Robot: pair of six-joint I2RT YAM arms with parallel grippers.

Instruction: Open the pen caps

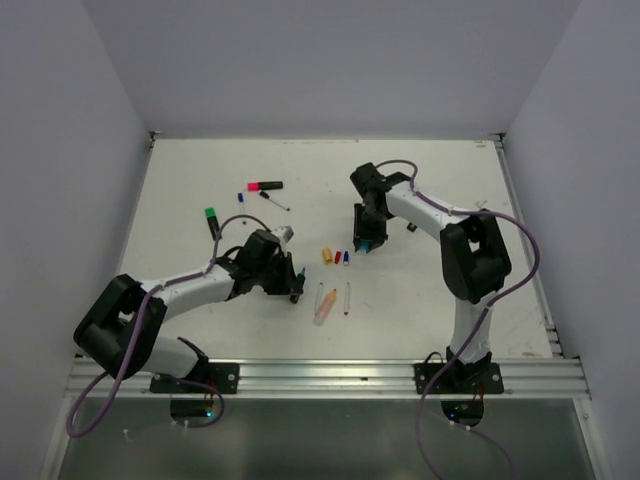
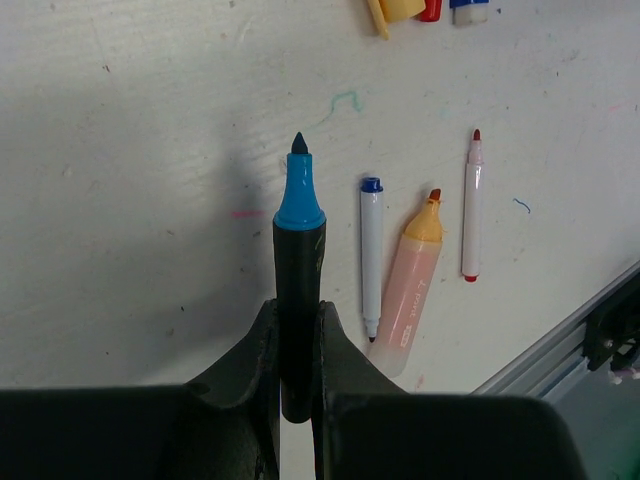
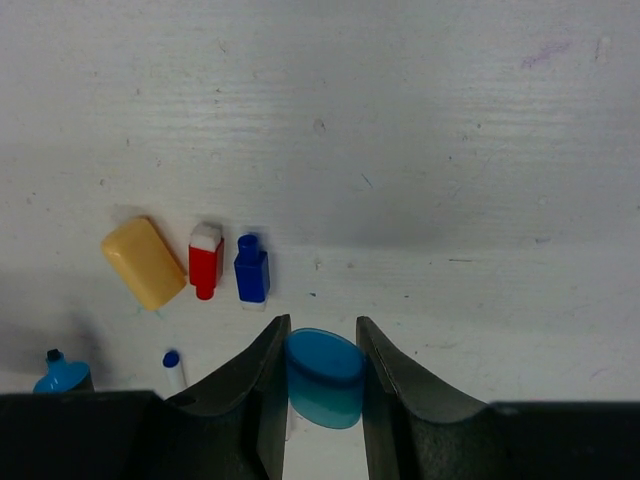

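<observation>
White bench [image 1: 180,180], scuffed and walled in grey, with the action in its middle. The right gripper [image 3: 321,338] is clamped on a cyan cap [image 3: 323,380], one rounded end of the cap facing the wrist camera and the fingers pressing its two sides. Just beside it, toward the left edge of the bench, three loose caps lie in a short row: blue cap [image 3: 251,268] nearest, then red cap [image 3: 205,258], then orange cap [image 3: 145,262], the row running across the bench from side to side. The judged next move for this arm is a short shift leftward to set the cyan cap down at the blue end of that row. The left gripper [image 2: 298,312] grips a black marker [image 2: 298,270] by its barrel, bare cyan-collared tip pointing away from the wrist toward the caps. Three uncapped pens lie to its right, near the front edge, roughly parallel to the held marker: a thin blue-tipped pen [image 2: 371,255], a peach highlighter [image 2: 412,290] and a thin red-tipped pen [image 2: 472,205]. Toward the far left corner, a green cap [image 1: 211,212] and a pink cap [image 1: 254,186] sit on their markers; the left arm is nearer both.
</observation>
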